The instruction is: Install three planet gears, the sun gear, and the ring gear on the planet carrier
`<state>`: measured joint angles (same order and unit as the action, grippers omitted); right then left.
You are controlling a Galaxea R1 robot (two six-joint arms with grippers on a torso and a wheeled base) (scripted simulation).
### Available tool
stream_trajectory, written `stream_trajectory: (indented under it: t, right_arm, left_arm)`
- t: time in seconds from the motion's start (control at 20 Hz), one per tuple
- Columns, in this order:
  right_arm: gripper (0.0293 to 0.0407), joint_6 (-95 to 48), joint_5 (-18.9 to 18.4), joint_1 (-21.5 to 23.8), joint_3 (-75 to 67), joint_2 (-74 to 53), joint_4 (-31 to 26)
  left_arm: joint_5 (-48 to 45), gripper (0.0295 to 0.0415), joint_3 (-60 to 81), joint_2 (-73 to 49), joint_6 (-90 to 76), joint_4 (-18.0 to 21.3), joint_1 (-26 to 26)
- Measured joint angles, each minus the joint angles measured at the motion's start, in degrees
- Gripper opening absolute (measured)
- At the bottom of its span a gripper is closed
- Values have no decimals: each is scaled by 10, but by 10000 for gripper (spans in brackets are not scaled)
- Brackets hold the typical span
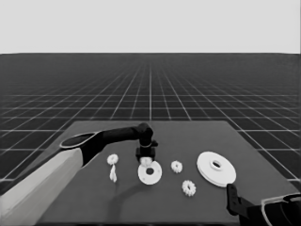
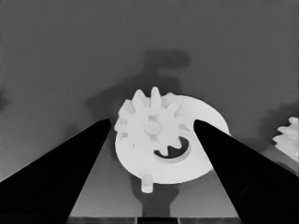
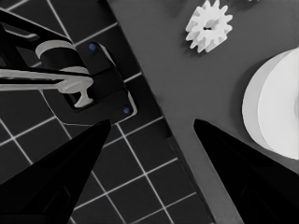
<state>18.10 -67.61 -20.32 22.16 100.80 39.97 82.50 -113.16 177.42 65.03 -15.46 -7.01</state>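
Note:
My left gripper (image 1: 146,157) hangs over the smaller round part, the planet carrier (image 1: 150,174), at the table's middle. Its fingers stand open on either side of a small toothed planet gear (image 2: 150,125), which rests on the carrier (image 2: 187,158) beside its dark hole. A short peg (image 2: 147,180) sticks up from the carrier's rim. Three more toothed gears lie loose (image 1: 113,159) (image 1: 176,166) (image 1: 188,188). A thin white part lies to the left. The larger round part, the ring gear (image 1: 216,168), lies at the right. My right gripper (image 1: 233,200) waits open at the lower right corner.
The right wrist view shows a loose gear (image 3: 209,25), the larger round part's edge (image 3: 275,112), the table's corner and dark machinery with blue lights (image 3: 79,79) over the floor grid. Another gear (image 2: 289,137) shows at the left wrist view's edge.

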Motion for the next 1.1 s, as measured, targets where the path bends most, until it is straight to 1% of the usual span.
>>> stream_trajectory:
  t: [0.1,0.15,0.2,0.3,0.6,0.65,0.7,0.75,0.9,1.1]
  right_arm:
    - [385,0,0,0,0,0,0]
    - [385,0,0,0,0,0,0]
    - [385,0,0,0,0,0,0]
    - [385,0,0,0,0,0,0]
    - [385,0,0,0,0,0,0]
    - [385,0,0,0,0,0,0]
    - [385,0,0,0,0,0,0]
    - [385,0,0,0,0,0,0]
    - [385,0,0,0,0,0,0]
    - [385,0,0,0,0,0,0]
  left_arm:
    - [0,385,0,0,0,0,0]
    - [21,385,40,-14,22,26,28]
    - [30,385,56,-19,31,44,52]
    - [38,385,66,-22,36,62,73]
    - [41,385,69,-22,38,72,82]
    - [37,385,173,-119,11,75,84]
    - [32,385,198,-206,-30,79,85]
    - [28,385,191,-247,-68,82,86]
    - [21,385,165,-279,-121,87,86]
    - [20,385,157,-283,-134,89,86]
